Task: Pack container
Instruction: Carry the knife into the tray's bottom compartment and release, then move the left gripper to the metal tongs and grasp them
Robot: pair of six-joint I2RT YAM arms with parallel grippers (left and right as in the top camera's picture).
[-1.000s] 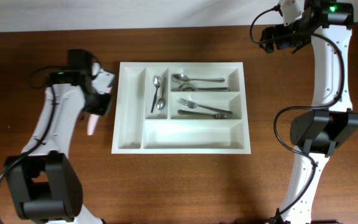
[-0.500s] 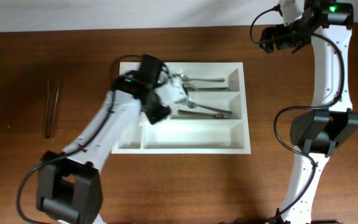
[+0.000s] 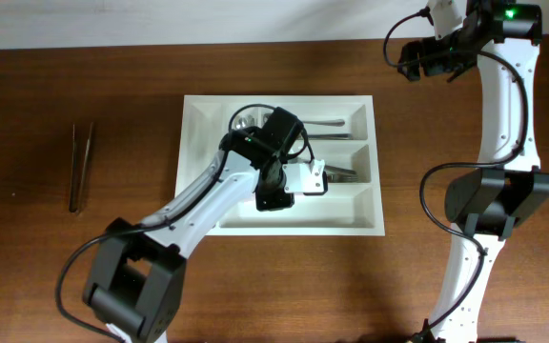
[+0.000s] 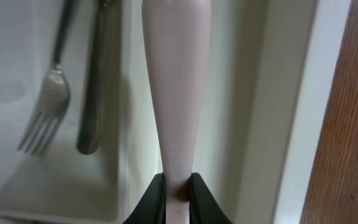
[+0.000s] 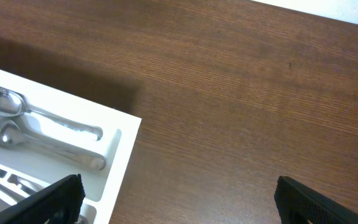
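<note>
Swung in from the left, the left gripper (image 4: 178, 190), clamped on a pale pink handle (image 4: 176, 93), hovers over the mid-tabletop container (image 3: 201, 162), release seemingly next; right gripper (image 5: 179, 193) gapes wide.

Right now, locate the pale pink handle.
Centre of the left wrist view: the pink handle sits clamped in the left pincer over the tray, beside a fork.

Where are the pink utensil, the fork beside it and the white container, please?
pink utensil (image 4: 176, 93), left wrist view, middle of its shaft.
fork (image 4: 41, 126), left wrist view, on its tines.
container (image 3: 201, 171), overhead view, bare leftmost compartment.
</note>
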